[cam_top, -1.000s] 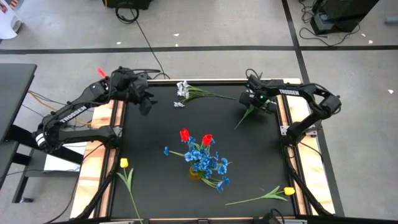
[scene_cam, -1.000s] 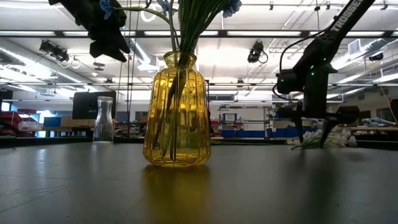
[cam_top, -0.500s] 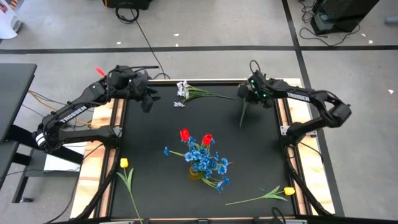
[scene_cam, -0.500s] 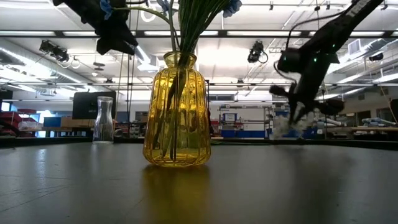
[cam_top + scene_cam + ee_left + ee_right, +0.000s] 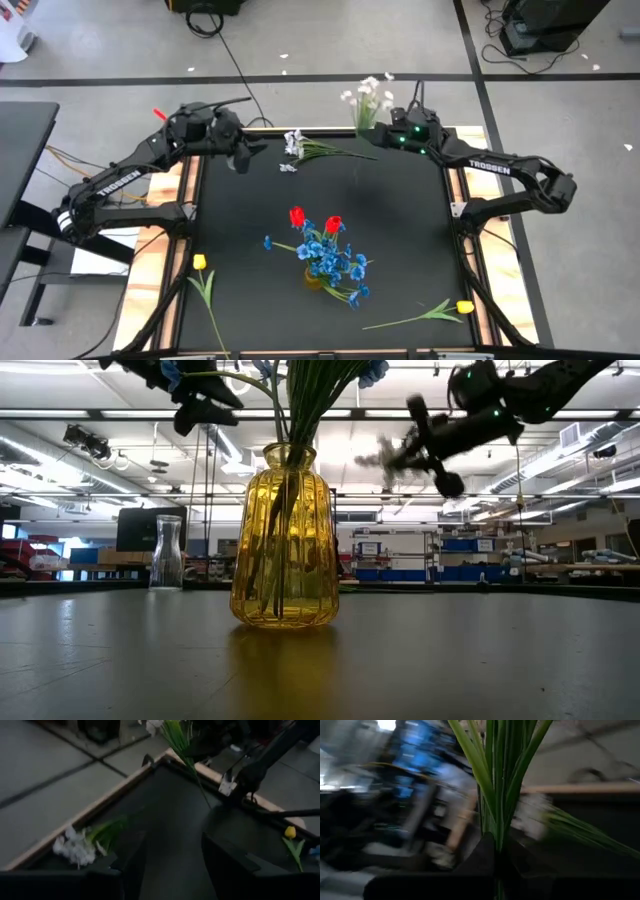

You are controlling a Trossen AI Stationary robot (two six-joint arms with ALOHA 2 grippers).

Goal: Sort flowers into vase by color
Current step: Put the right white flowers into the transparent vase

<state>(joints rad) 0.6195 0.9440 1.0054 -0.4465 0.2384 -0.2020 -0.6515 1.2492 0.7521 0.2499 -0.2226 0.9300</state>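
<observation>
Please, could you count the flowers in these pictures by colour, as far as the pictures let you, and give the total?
Red tulips in the yellow glass vase: 2
Yellow tulips lying on the black mat: 2
White-blossom sprays: 2, one lying on the mat, one held up by the right claw
Blue blossoms in the vase: one bunch, stems not countable
Total: 6 flowers and the blue bunch

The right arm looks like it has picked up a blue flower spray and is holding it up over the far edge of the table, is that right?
Not quite: the spray is white, not blue. In the high view the right gripper is shut on the white flower spray, lifted over the table's far edge. The blue flowers are already in the yellow vase.
</observation>
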